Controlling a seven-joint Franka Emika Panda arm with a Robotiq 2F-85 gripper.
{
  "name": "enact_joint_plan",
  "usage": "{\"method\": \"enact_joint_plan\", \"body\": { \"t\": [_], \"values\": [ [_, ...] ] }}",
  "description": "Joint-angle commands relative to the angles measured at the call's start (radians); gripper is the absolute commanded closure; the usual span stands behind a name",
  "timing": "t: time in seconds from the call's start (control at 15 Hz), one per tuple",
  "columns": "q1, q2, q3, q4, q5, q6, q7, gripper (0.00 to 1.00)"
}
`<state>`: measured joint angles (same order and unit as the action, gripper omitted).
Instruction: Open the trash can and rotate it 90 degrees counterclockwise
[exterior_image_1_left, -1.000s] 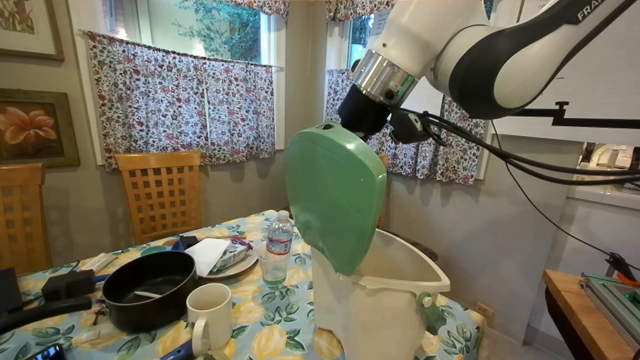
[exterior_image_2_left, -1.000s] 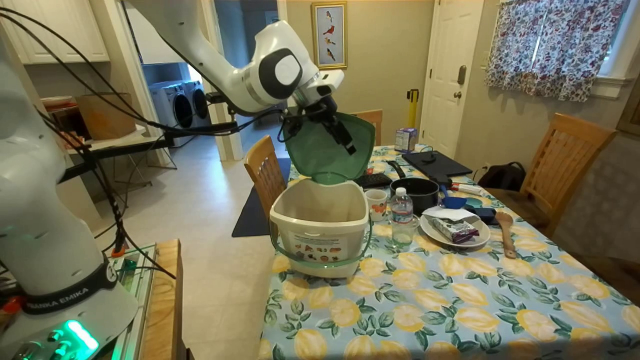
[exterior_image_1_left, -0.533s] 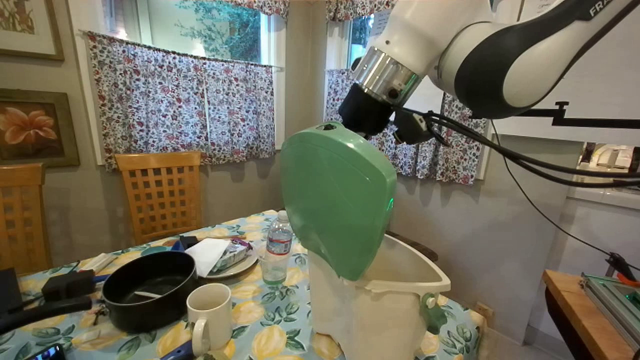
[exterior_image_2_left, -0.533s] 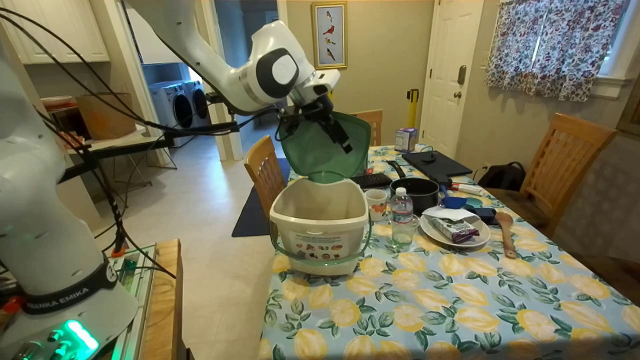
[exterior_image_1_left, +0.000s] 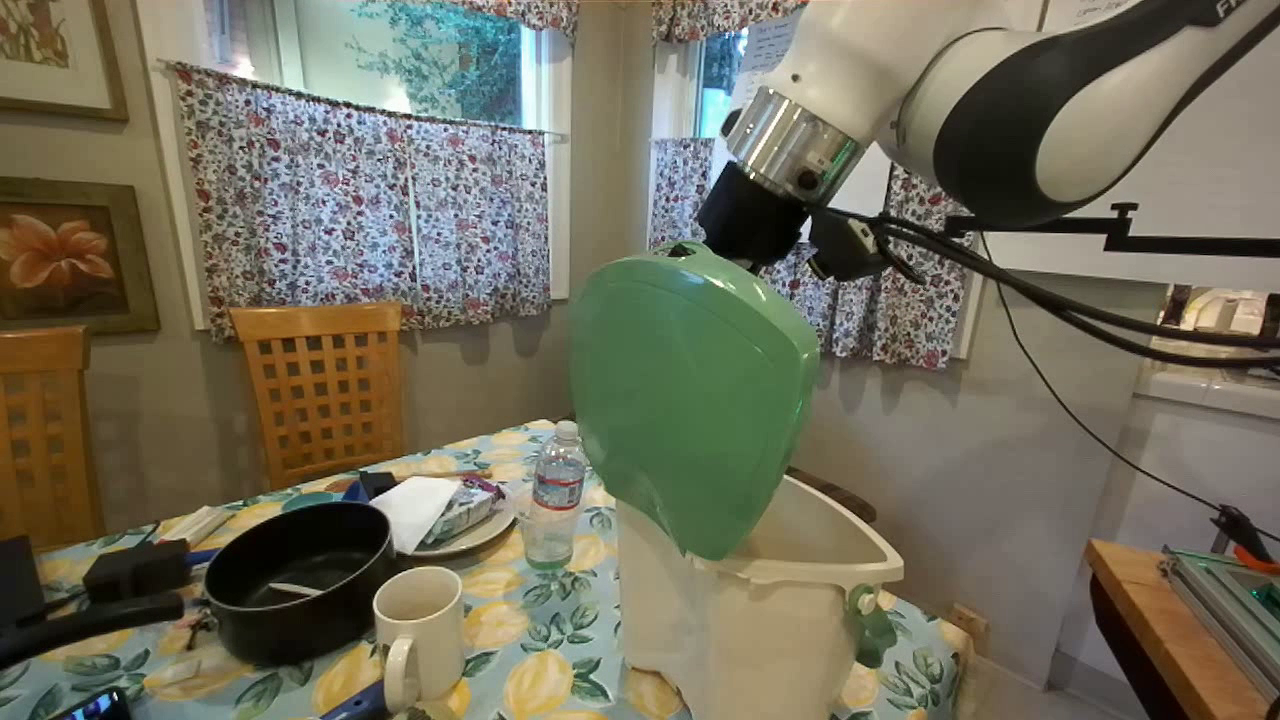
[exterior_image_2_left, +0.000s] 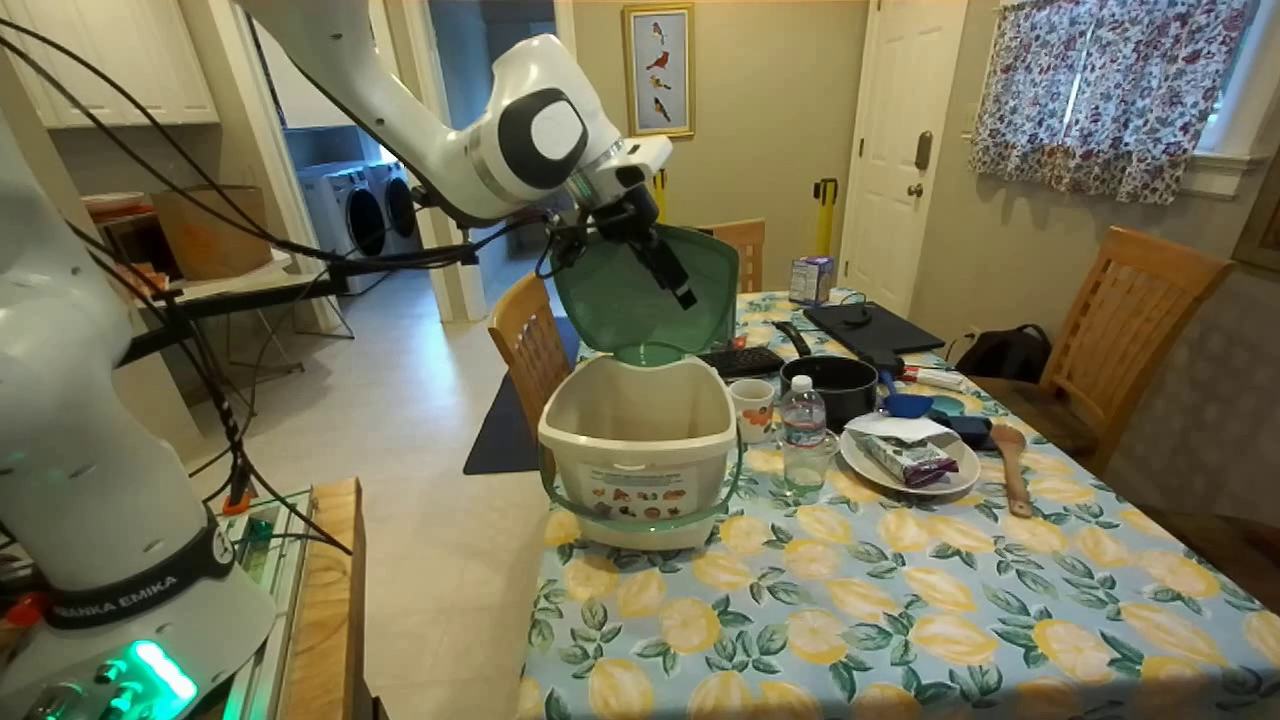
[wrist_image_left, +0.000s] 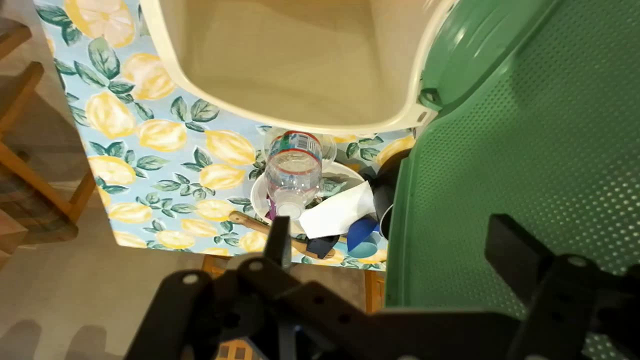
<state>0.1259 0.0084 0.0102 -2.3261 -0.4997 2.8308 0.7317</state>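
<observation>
Standing upright close to the edge of the table (exterior_image_2_left: 900, 620) that faces the robot's base (exterior_image_2_left: 215, 630), the trash can (exterior_image_2_left: 640, 460) has its green lid (exterior_image_1_left: 690, 400) raised, hinged at the rim side opposite the printed label (exterior_image_2_left: 640, 493). A green carry handle (exterior_image_2_left: 645, 523) hangs across the can's front. Above the can, on the inner side of the lid, is the gripper (wrist_image_left: 390, 232), its jaws wide apart; in the wrist view one finger (wrist_image_left: 517, 257) shows against the lid's dimpled inner face, and whether it touches there I cannot tell. A white mug (exterior_image_1_left: 432, 630) stands between the can and a black pan (exterior_image_1_left: 310, 620). A clear bottle (exterior_image_2_left: 802, 420) stands near the can, toward the middle of the table, with a white plate (exterior_image_2_left: 965, 467) just beyond it. A wooden spatula (exterior_image_2_left: 1015, 480) lies near the table's opposite edge.
</observation>
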Motion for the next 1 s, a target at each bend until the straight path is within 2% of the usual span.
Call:
{"method": "enact_joint_plan", "body": {
  "t": [0.0,0.4,0.67,0.93],
  "values": [
    [0.001,-0.067,0.001,-0.042,-0.059,-0.047,0.069,0.00],
    [0.000,-0.109,0.010,-0.080,-0.079,-0.127,0.100,0.00],
    [0.007,-0.132,0.014,-0.102,-0.058,-0.090,0.075,0.00],
    [0.004,-0.156,0.032,-0.116,-0.102,-0.118,0.117,0.00]
  ]
}}
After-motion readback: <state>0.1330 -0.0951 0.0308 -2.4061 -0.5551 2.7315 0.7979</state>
